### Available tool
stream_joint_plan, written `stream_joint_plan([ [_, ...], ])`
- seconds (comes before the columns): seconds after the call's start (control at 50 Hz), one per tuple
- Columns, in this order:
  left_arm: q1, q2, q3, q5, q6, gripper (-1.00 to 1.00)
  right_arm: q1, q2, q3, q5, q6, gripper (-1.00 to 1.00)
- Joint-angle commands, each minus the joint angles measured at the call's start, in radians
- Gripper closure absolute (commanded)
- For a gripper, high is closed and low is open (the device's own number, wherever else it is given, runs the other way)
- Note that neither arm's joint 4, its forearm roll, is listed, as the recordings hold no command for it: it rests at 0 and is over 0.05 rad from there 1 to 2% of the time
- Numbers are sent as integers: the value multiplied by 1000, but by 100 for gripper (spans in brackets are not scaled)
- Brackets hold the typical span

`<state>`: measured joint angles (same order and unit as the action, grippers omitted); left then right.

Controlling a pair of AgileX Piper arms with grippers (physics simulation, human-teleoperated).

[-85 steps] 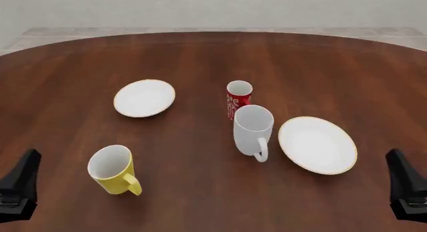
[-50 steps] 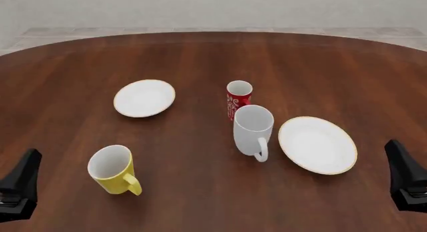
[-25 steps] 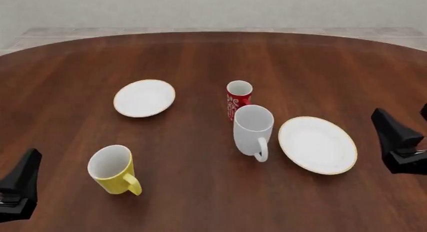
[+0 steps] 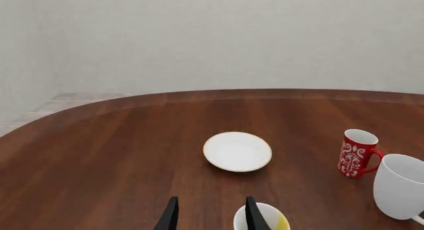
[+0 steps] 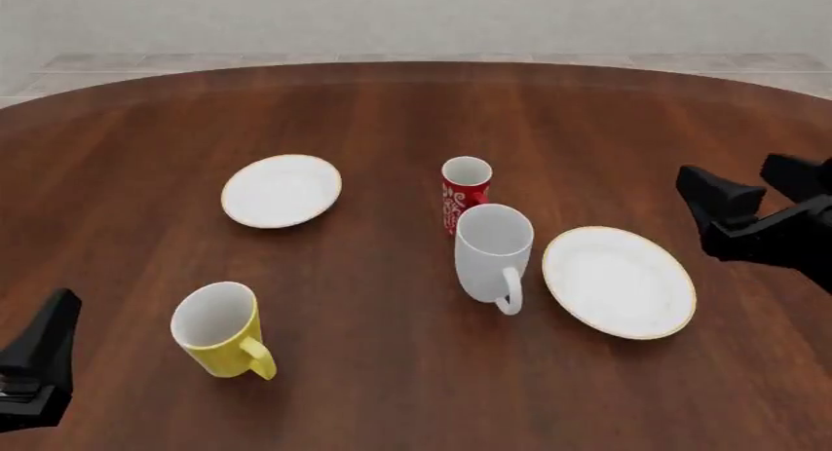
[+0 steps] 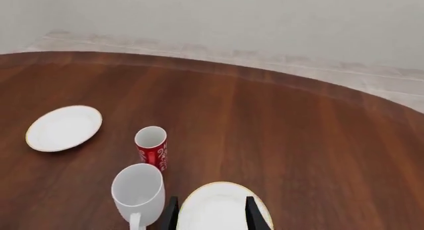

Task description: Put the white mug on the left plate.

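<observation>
White tall ceramic mug (image 5: 494, 252) stands upright mid-bench, its loop handle toward the near side, with a small red patterned cup (image 5: 466, 187) just behind it and a larger gold-rimmed white plate (image 5: 619, 281) to its right. Well apart at far left lies the smaller round gold-rimmed white plate (image 5: 281, 190), with a yellow mug (image 5: 221, 328) at near left. Both the right end effector (image 5: 751, 209) and the left end effector (image 4: 208, 216) are spread and hold nothing; no writing is legible.

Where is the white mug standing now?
In the front view, the white mug stands right of centre, just in front of the red cup and left of the right plate.
</observation>
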<state>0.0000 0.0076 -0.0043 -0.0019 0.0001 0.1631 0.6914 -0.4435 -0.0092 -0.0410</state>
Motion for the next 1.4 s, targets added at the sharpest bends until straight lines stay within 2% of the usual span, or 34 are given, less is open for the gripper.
stream_joint_plan([
  [0.02, 0, 0, 0, 0, 0, -100, 24, 75, -57, 21, -20, -100],
  [0.04, 0, 0, 0, 0, 0, -100, 16, 87, -62, 26, 34, -100],
  [0.14, 0, 0, 0, 0, 0, -100, 34, 119, -71, 24, 24, -100],
  [0.18, 0, 0, 0, 0, 0, -100, 45, 144, -80, 25, 43, -100],
  [0.3, 0, 0, 0, 0, 0, -100, 64, 169, -93, 22, 29, -100],
  [0.4, 0, 0, 0, 0, 0, -100, 61, 207, -89, 5, 61, -100],
  [0.44, 0, 0, 0, 0, 0, -100, 73, 221, -87, -4, 44, -100],
  [0.48, 0, 0, 0, 0, 0, -100, 63, 222, -85, -5, 43, -100],
  [0.76, 0, 0, 0, 0, 0, -100, 136, 293, -118, 11, 47, -100],
  [0.84, 0, 0, 0, 0, 0, -100, 137, 298, -107, -6, 23, -100],
  [1.22, 0, 0, 0, 0, 0, -100, 198, 370, -64, -91, 85, -100],
  [1.4, 0, 0, 0, 0, 0, -100, 219, 400, -56, -120, 81, -100],
])
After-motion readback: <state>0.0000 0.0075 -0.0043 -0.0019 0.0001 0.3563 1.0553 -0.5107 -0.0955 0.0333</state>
